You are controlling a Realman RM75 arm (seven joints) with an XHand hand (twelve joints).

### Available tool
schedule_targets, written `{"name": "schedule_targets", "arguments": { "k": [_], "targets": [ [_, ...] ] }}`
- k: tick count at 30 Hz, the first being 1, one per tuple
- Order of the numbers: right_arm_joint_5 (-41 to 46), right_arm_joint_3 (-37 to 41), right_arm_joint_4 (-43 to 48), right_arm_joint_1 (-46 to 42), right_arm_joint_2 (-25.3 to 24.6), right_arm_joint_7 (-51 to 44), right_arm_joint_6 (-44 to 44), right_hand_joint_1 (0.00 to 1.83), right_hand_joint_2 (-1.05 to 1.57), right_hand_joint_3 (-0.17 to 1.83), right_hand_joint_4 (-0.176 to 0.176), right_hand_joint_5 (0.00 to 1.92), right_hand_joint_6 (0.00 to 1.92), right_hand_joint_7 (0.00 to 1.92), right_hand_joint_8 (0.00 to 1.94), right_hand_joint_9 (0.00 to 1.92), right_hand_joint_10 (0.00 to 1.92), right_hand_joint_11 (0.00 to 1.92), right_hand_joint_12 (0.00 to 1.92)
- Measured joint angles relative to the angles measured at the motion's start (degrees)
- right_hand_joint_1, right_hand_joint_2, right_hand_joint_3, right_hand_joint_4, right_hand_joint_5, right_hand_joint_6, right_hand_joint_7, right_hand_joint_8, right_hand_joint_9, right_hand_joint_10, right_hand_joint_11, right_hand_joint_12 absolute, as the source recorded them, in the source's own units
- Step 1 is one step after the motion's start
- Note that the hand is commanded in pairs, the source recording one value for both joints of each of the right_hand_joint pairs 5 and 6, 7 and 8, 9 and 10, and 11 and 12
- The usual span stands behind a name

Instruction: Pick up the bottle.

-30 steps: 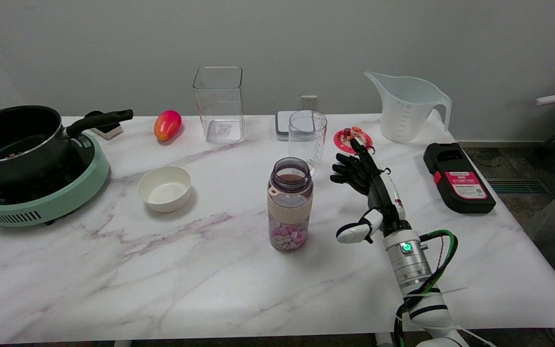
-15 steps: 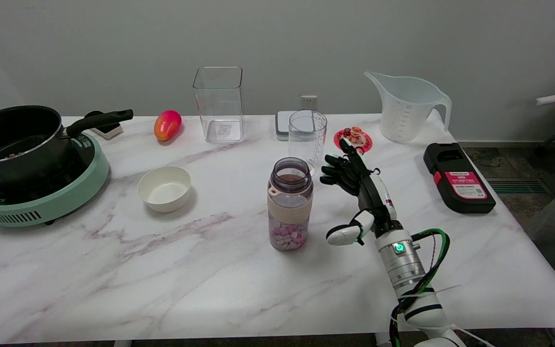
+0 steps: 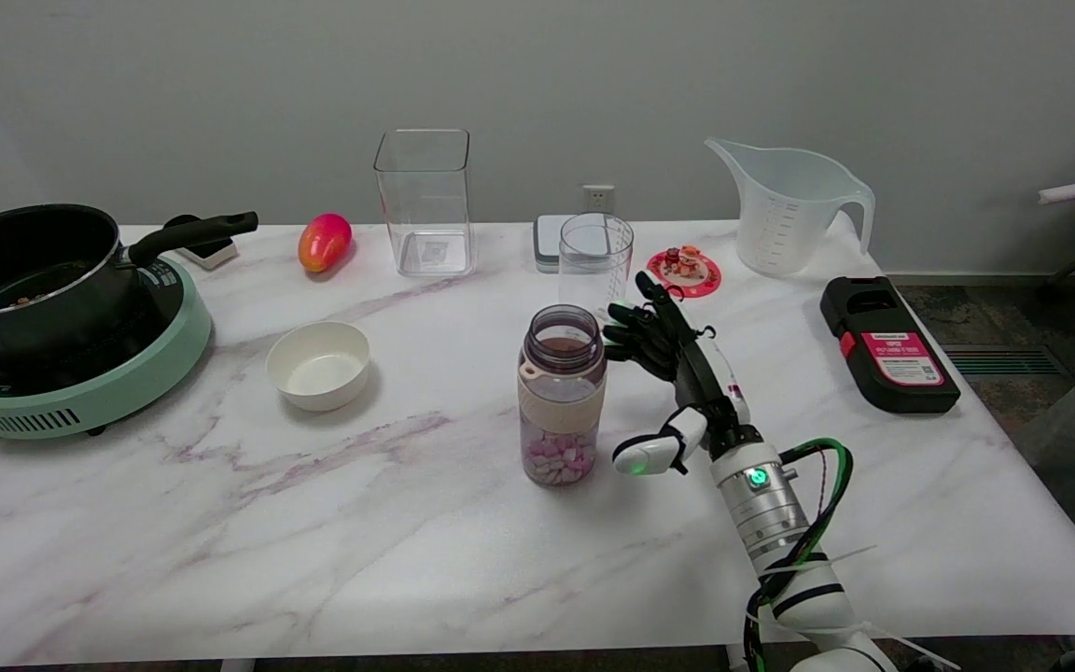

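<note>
Bottle (image 3: pixel 563 395) stands mid-table (image 3: pixel 220 523), and the right hand (image 3: pixel 677 373) sits just beside it on its right, fingers apart, not touching as far as I can see. Behind the bottle a cup (image 3: pixel 595 261), and along the far edge the mango (image 3: pixel 324 242), the tall container (image 3: pixel 424 201), the jug (image 3: pixel 788 205) toward the far right corner. Pot (image 3: pixel 24 271) on its cooker (image 3: pixel 80 383) at the left edge, bowl (image 3: pixel 318 365) between cooker and bottle, flat case (image 3: pixel 887 343) at the right edge.
</note>
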Motion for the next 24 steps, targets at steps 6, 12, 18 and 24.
{"name": "schedule_targets", "arguments": {
  "k": [6,12,18,24],
  "targets": [
    [-0.4,-0.1,0.1,0.6,-0.3,0.1,-1.5,1.05,-0.47,0.49,0.000,0.09,0.09,0.41,0.41,0.48,0.48,0.59,0.59],
    [-0.7,-0.1,0.2,1.2,-0.6,0.2,-2.8,1.06,-0.46,0.50,0.000,0.09,0.09,0.41,0.41,0.48,0.48,0.58,0.58],
    [-0.9,-0.1,0.2,1.7,-1.0,0.4,-4.0,1.07,-0.44,0.49,0.000,0.09,0.09,0.41,0.41,0.48,0.48,0.57,0.57],
    [-1.0,-0.1,0.1,2.1,-1.4,0.7,-5.0,1.08,-0.44,0.54,0.000,0.09,0.09,0.42,0.42,0.48,0.48,0.56,0.56]
  ]
}}
